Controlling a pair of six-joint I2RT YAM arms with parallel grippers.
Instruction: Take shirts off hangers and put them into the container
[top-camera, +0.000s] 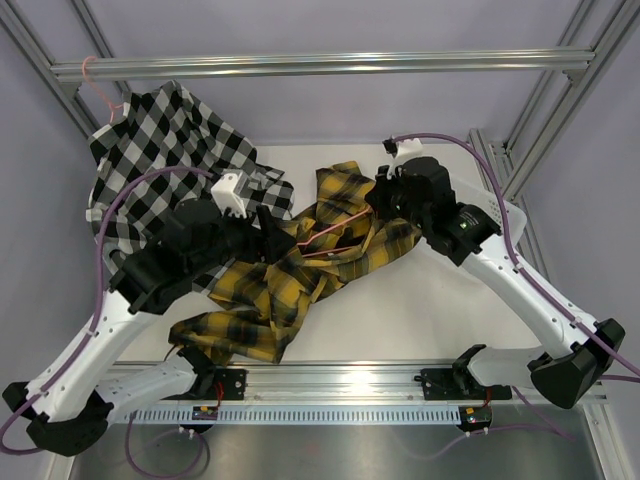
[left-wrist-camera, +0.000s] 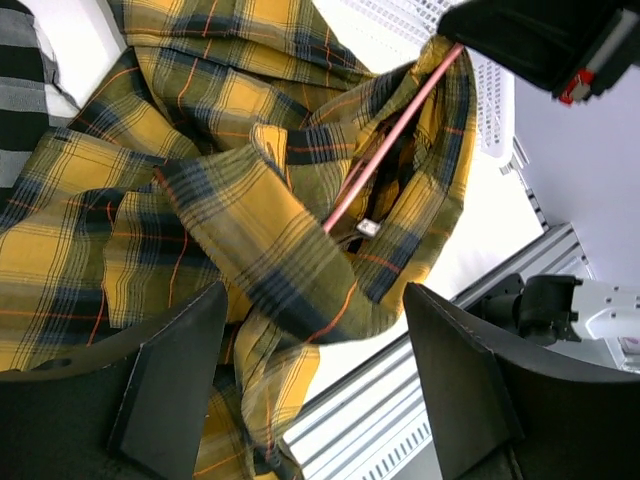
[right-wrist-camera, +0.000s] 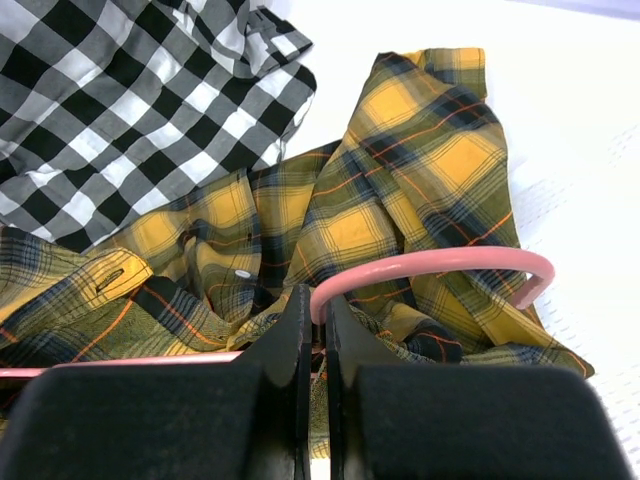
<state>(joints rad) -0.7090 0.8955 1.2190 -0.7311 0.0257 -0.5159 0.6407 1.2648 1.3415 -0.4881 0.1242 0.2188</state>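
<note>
Progress is early: neither shirt can be seen inside the container yet. Your yellow-and-black shirt (top-camera: 290, 290) lies crumpled on the worktop (top-camera: 420, 320) between the two arms, one end bunched up against the right arm. Its pink hanger (right-wrist-camera: 430, 262) is not free. In the left wrist view the wire runs down into the collar opening, so I judge the shirt to be partly threaded on it.

Your right tool (right-wrist-camera: 318, 310) is clenched on that hanger, with the wire pinched between its closed fingers just below the hook. Your left tool (left-wrist-camera: 310, 400) is released. Its fingers are spread wide over a fold of yellow cloth, and as far as the frame shows they grip nothing.

The black-and-white shirt (top-camera: 170, 140) is untouched at the far left. It hangs on the second hanger (top-camera: 100, 88), whose hook sits over the grey rail (top-camera: 320, 65).

The container (left-wrist-camera: 492, 100) shows only as a strip of white perforated wall beyond the yellow shirt, close to the right arm. Whether any yellow cloth already lies over its rim I cannot tell.

By my reading you are mid-way through stripping the first shirt. You have yet to draw the hanger clear of the collar and put the yellow shirt in the container. After that, the whole job on the checked shirt is left.
</note>
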